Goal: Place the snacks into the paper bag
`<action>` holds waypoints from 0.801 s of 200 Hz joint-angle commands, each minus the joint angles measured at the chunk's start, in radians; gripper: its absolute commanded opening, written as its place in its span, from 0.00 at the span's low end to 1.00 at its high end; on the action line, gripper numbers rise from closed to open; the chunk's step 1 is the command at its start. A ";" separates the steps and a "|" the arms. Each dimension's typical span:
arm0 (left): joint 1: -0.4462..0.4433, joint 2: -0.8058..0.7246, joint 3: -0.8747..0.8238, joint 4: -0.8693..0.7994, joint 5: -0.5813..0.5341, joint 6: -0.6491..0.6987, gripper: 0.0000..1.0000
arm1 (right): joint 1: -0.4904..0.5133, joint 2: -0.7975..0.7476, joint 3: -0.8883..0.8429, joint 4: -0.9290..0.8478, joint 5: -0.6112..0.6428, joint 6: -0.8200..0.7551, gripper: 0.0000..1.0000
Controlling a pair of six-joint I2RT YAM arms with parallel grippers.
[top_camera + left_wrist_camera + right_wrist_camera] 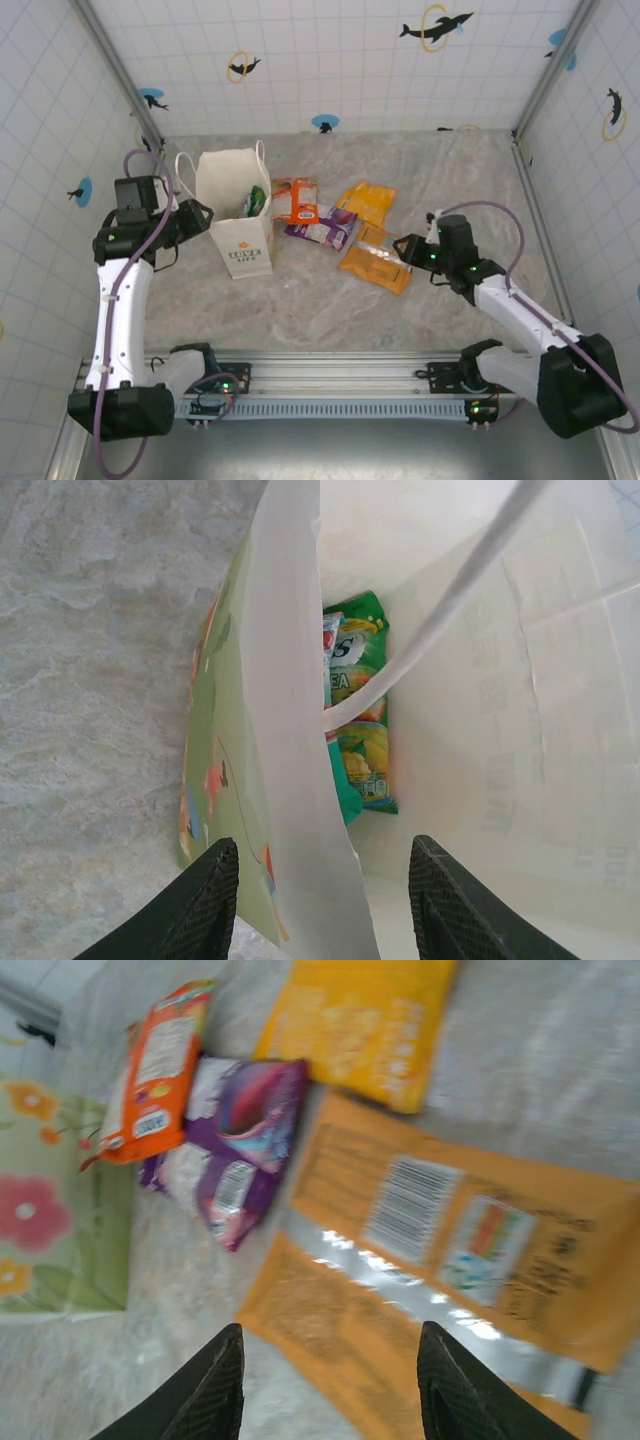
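The white paper bag [236,222] stands upright at the left of the table. Inside it lie a green-yellow packet [362,705] and a teal one [345,792]. My left gripper [200,214] is open at the bag's left rim, its fingers straddling the bag's wall [290,730], which passes between them untouched. On the table to the right of the bag lie an orange-white packet [297,200], a purple packet [320,229], a yellow packet [366,203] and a large orange packet [377,260]. My right gripper [330,1392] is open, hovering low over the orange packet's [430,1260] near end.
The bag's string handle [440,610] crosses its opening. The bag's flowered side [50,1220] faces the loose packets. Tiled walls close the table at the back and sides. Bare marble-patterned surface lies in front of the packets.
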State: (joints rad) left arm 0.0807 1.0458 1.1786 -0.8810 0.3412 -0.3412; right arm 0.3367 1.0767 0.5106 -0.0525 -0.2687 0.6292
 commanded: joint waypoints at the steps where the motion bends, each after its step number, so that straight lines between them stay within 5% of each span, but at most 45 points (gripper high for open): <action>1: 0.008 0.011 -0.001 0.012 0.020 0.005 0.48 | -0.118 0.012 -0.063 0.102 -0.201 -0.066 0.49; 65: 0.008 0.014 -0.008 0.031 0.003 0.001 0.47 | -0.350 0.226 -0.098 0.250 -0.354 -0.131 0.52; 160: 0.007 0.017 -0.009 0.048 -0.025 -0.008 0.46 | -0.355 0.475 -0.076 0.449 -0.471 -0.115 0.55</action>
State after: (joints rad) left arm 0.0807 1.0687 1.1778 -0.8520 0.3328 -0.3416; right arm -0.0200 1.5162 0.4309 0.2867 -0.6918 0.5079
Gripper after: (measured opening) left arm 0.460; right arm 0.551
